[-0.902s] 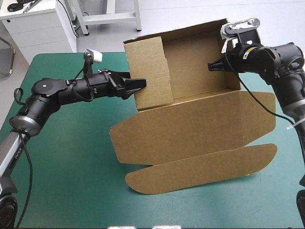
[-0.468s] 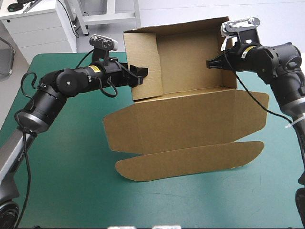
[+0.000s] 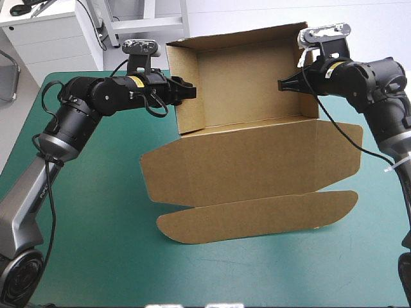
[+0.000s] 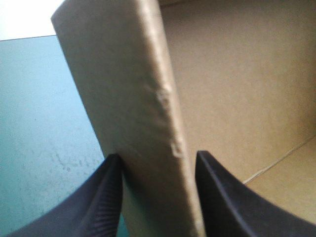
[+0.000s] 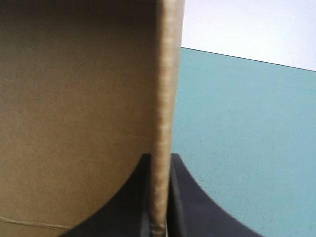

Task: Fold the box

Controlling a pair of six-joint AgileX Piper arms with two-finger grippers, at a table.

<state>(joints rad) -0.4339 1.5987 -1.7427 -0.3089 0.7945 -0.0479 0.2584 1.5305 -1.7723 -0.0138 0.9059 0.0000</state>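
Teal-green cover (image 3: 96,212) under brown box (image 3: 257,167), left gripper (image 3: 191,91) closing on its left wall, right gripper (image 3: 281,85) clamped on right wall.

A: Open room anywhere around the box (image 3: 250,160)?
B: Bare teal-green worktop (image 3: 96,244) left of it and along the near edge.
A: Straight through the middle?
B: Blocked by raised walls (image 3: 250,77) at the back, the left tool (image 3: 192,92) closing on one side wall, the right tool (image 3: 280,85) gripping the other; covered in front by flat flaps (image 3: 257,221).

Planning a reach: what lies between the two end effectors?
Only the box: its raised walls span from left end effector to right end effector, per the high view.
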